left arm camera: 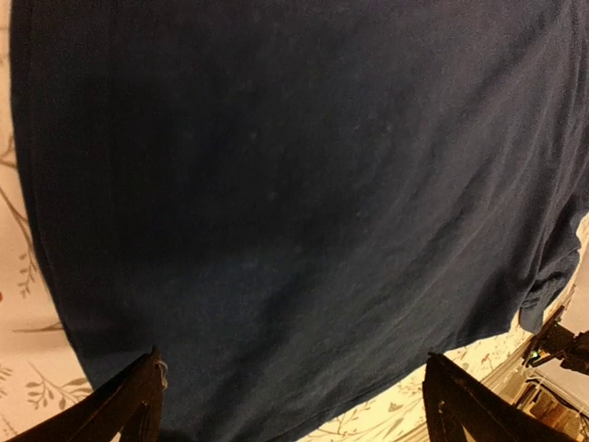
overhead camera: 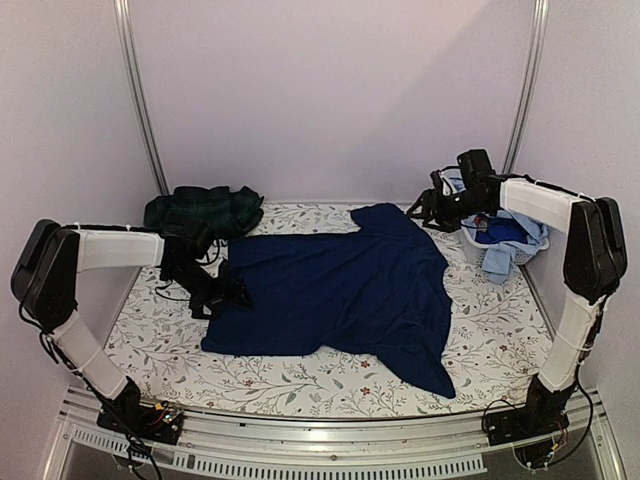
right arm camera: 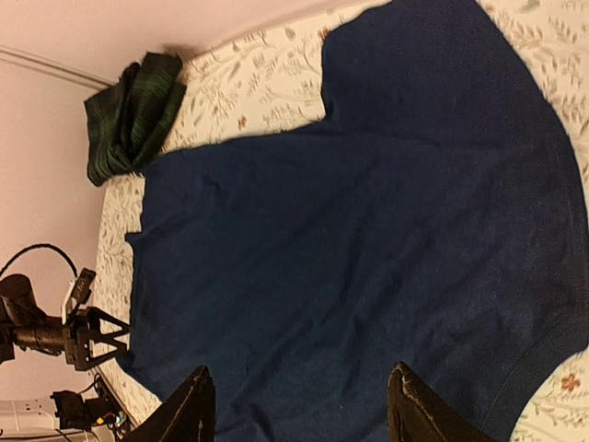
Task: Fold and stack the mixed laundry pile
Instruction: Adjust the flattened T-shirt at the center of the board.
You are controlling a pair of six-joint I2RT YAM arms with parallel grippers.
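Navy cloth fills most of my screens: one navy T-shirt lies opened out flat in the middle of the worktop, one sleeve toward the far edge and the other trailing to the near right. I see no fold in it yet.

My left claw sits low at the shirt's left edge, fingers spread wide with nothing between them. Its wrist view shows only cloth below. My right claw hangs near the far right, just beside the sleeve, jaws apart and holding nothing.

The dark green plaid piece is bunched in the far left corner, and I cannot tell whether it is folded. The light blue shirts are heaped loosely at the far right against the wall. No stack exists anywhere, so I judge the job barely begun: this shirt needs folding, then everything else needs to be spread, folded and stacked.

Underneath, a white sheet printed with leafy vines covers the worktop and lies smooth. Plain pale walls close the space in, two metal rails climb at the back, and an aluminium frame runs along the near edge.
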